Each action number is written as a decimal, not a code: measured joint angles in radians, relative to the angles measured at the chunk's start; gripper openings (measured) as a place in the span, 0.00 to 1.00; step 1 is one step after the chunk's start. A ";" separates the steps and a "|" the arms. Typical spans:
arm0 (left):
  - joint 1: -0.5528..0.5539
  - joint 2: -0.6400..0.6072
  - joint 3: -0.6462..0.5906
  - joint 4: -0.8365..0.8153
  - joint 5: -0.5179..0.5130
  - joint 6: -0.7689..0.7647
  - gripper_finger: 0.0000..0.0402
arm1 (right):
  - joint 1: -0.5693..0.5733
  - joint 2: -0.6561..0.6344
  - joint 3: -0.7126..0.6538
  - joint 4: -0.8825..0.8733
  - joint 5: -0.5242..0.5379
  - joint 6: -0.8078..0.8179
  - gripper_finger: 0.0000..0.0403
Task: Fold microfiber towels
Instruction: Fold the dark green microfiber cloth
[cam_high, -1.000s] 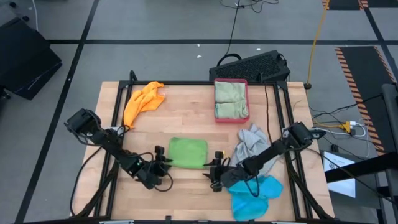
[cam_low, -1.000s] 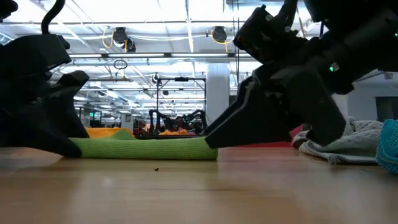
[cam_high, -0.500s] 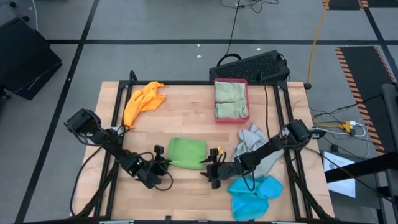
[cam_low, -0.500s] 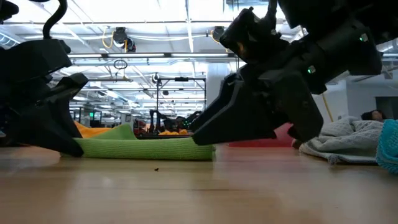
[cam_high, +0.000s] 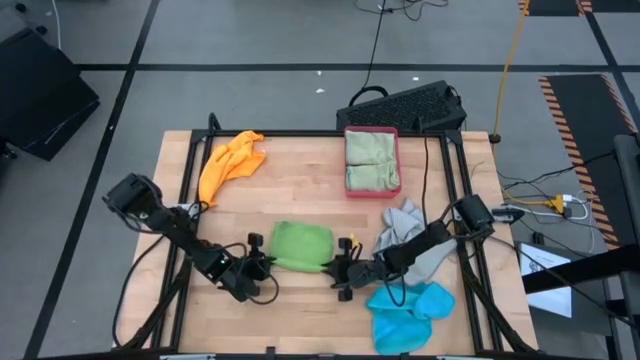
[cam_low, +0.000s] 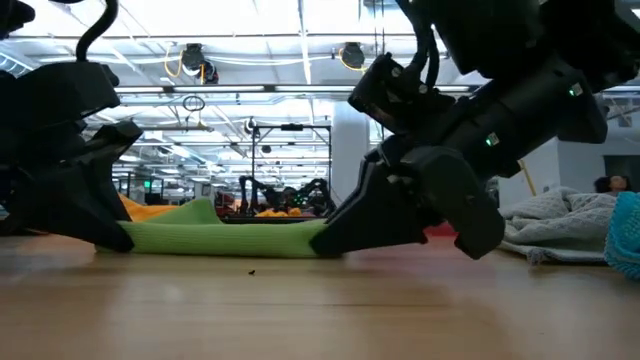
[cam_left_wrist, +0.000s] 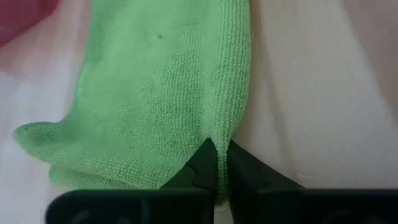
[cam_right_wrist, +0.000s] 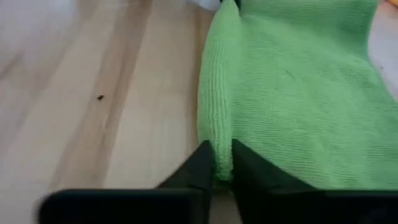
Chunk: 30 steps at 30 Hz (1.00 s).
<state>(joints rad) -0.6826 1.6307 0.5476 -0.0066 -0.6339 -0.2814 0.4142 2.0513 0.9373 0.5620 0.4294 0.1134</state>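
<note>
A bright green towel (cam_high: 302, 245) lies flat and folded on the near middle of the table, with both grippers at its near edge. My left gripper (cam_high: 267, 264) is shut on its near left corner, and my right gripper (cam_high: 334, 267) is shut on its near right corner. In the low view the towel (cam_low: 220, 238) stretches between the left gripper (cam_low: 122, 236) and the right gripper (cam_low: 326, 240). An orange towel (cam_high: 230, 163), a grey one (cam_high: 403, 232) and a blue one (cam_high: 410, 310) lie crumpled on the table. My left gripper pinches the green towel's near left corner (cam_left_wrist: 206, 132) between its two fingers, coming slanting down from the table's near left. The cloth rests on the table; a low hump (cam_low: 200, 212) rises beside the fingers. Whether it has one layer or several does not show. My right gripper pinches the towel's near right corner, at its thick rolled edge (cam_right_wrist: 217, 134), between its two fingers. It comes slanting down from the table's right. The cloth there lies on the table, and whether it has one layer or several does not show.
A pink-red tray (cam_high: 390, 135) at the far middle holds folded pale green cloths. The grey and blue towels lie right under and beside my right arm. A black keyboard-like object (cam_high: 405, 105) sits past the far edge. Bare wood shows at the table's middle and near left.
My right gripper has moved slightly down at the green towel, then shut on its near right corner. The towel's left end has bulged up a little beside my left gripper.
</note>
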 joint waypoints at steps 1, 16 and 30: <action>-0.001 -0.009 0.001 -0.002 0.013 -0.006 0.07 | 0.000 -0.004 -0.001 0.004 -0.020 -0.002 0.04; -0.042 -0.239 0.018 -0.003 0.161 0.065 0.05 | -0.022 -0.121 -0.001 0.019 -0.251 0.108 0.01; 0.127 -0.290 0.018 -0.097 0.406 0.072 0.04 | -0.088 -0.134 -0.001 0.006 -0.302 0.208 0.02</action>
<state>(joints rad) -0.5551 1.3411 0.5659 -0.1041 -0.2279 -0.2096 0.3264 1.9175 0.9360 0.5678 0.1274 0.3212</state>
